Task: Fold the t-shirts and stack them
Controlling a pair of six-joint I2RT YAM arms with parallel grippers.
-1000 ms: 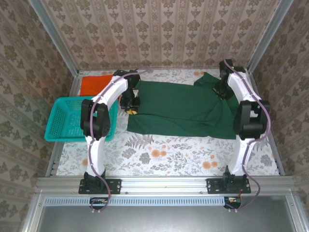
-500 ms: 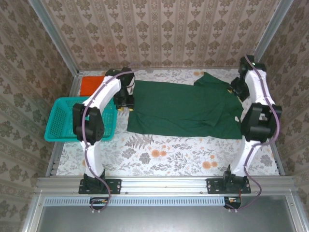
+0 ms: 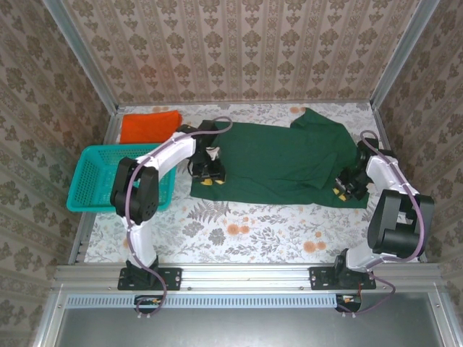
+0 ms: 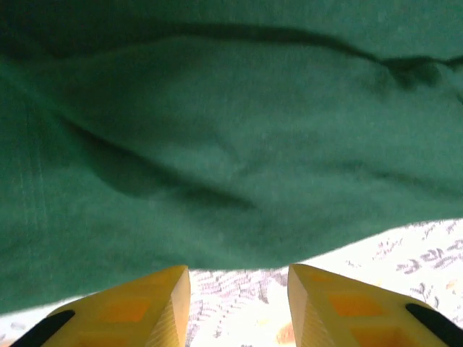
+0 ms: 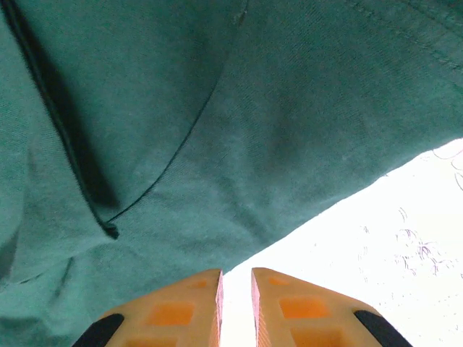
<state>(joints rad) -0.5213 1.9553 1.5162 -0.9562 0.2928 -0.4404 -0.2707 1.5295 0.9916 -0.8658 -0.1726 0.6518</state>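
T-shirts: green t-shirt (image 3: 282, 155) spread flat mid-table, orange t-shirt (image 3: 148, 126) at the far left corner.
From above, I see the right arm has dropped from the far edge to the near hem, left gripper (image 3: 210, 177) near its left corner and right gripper (image 3: 341, 189) at its right. Left wrist: soft matte knit, gently rippled, yellow fingers apart over floral table (image 3: 253, 231). Right wrist: stitched seam, fingers nearly together, nothing between.
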